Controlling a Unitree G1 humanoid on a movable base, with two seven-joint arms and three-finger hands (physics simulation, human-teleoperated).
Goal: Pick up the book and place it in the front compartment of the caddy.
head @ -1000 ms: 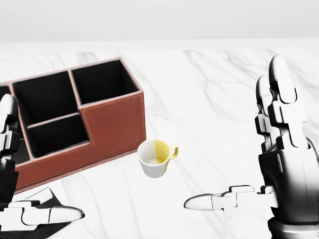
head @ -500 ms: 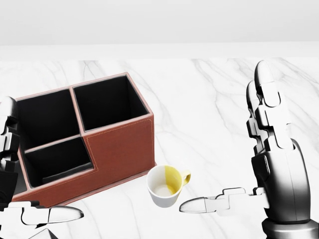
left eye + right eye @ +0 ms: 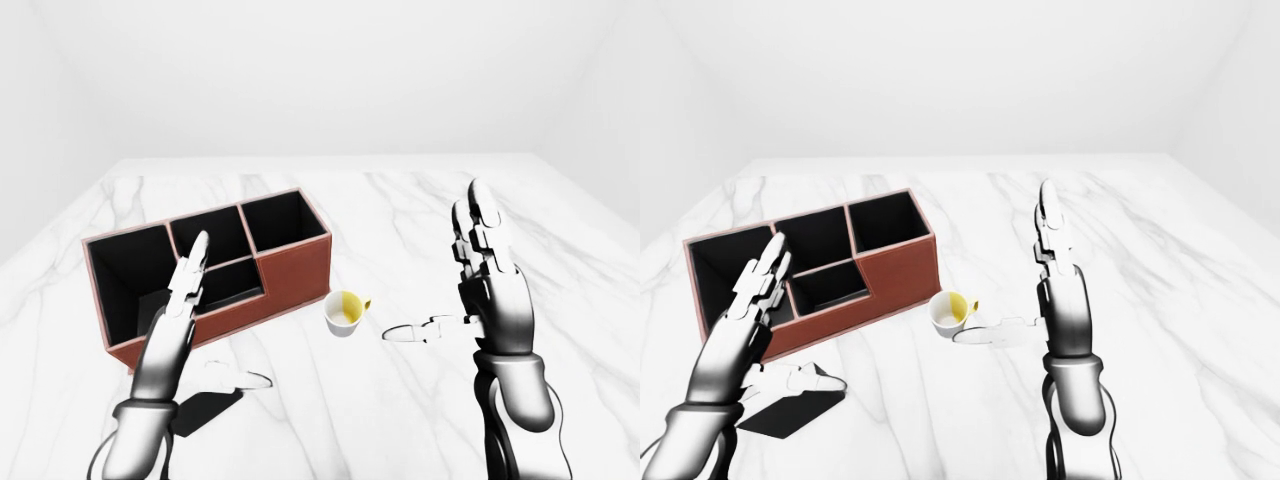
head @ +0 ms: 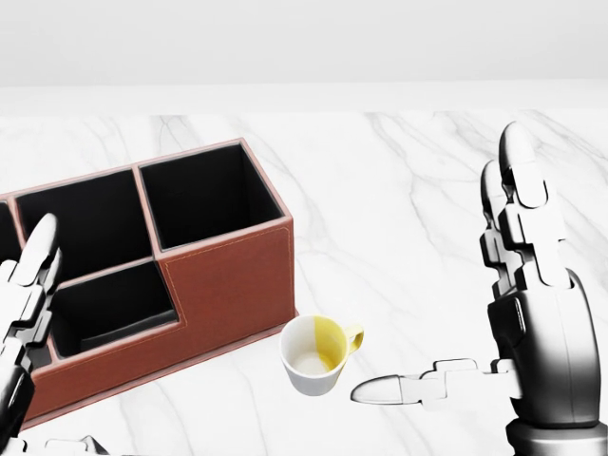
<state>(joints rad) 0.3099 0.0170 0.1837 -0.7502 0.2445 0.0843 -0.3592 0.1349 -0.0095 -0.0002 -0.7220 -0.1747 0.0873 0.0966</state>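
Observation:
The book is a flat dark slab lying on the marble table at the bottom left of the right-eye view; the head view shows only its corner. The brown caddy with black compartments stands at the left, above the book. My left hand is open with fingers stretched out, hovering over the book, its thumb just above the book's upper edge. My right hand is open and empty at the right, fingers pointing up, thumb towards the cup.
A white cup with a yellow inside stands just right of the caddy's lower corner, between the caddy and my right thumb. The marble table stretches away to a white wall.
The head camera tilted a second ago, so caddy and cup slid down the view and the book mostly left it. Since then my left fingers swung rightward over the caddy; my right hand drifted slightly right.

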